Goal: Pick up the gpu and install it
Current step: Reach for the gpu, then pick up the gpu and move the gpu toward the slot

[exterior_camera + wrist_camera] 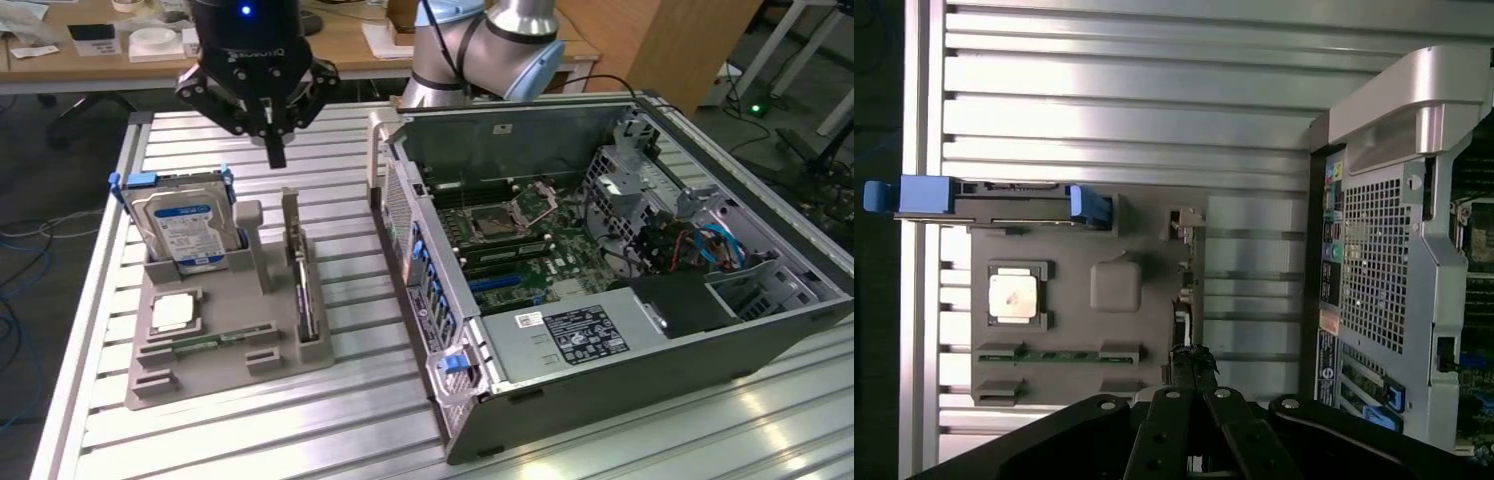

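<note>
The gpu stands on its long edge in a slot of the grey holder, its silver end bracket at the far end. The wrist view looks down on the gpu edge-on, as a thin dark strip. My gripper hangs above the card, on the near side of its bracket, fingers pressed together and holding nothing. In the wrist view the gripper points at the card. The open computer case lies to the exterior view's right, motherboard exposed.
A silver hard drive in a blue caddy stands upright in the holder. A processor chip and a green memory stick lie beside the card. The case's rear panel faces the holder across a gap of slatted aluminium table.
</note>
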`<state>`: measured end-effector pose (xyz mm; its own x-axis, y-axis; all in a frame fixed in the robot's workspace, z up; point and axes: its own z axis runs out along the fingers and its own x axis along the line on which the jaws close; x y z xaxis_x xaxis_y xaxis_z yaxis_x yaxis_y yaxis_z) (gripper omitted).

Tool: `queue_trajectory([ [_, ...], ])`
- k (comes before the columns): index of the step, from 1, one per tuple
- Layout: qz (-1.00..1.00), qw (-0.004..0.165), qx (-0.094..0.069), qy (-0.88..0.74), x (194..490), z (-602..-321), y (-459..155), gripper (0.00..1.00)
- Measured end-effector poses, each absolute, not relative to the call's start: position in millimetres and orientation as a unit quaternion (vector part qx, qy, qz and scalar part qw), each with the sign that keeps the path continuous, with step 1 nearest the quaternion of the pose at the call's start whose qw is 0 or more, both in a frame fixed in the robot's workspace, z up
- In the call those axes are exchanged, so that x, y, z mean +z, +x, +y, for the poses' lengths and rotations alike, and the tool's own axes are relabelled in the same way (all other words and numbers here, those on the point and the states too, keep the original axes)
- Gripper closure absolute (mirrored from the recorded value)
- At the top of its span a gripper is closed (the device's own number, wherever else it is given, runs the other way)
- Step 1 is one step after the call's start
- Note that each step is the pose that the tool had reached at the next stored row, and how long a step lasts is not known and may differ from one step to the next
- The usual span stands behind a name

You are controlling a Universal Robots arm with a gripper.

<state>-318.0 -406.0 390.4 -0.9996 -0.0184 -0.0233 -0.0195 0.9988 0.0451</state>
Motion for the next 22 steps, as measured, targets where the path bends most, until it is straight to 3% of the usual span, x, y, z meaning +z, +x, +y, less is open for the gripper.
queue_trajectory([
  [19,1.0,0.011,0.023,-0.01,389.9,-407.9,-324.5,0.89],
  [22,1.0,0.011,0.023,-0.01,389.8,-408.0,-324.5,0.71],
])
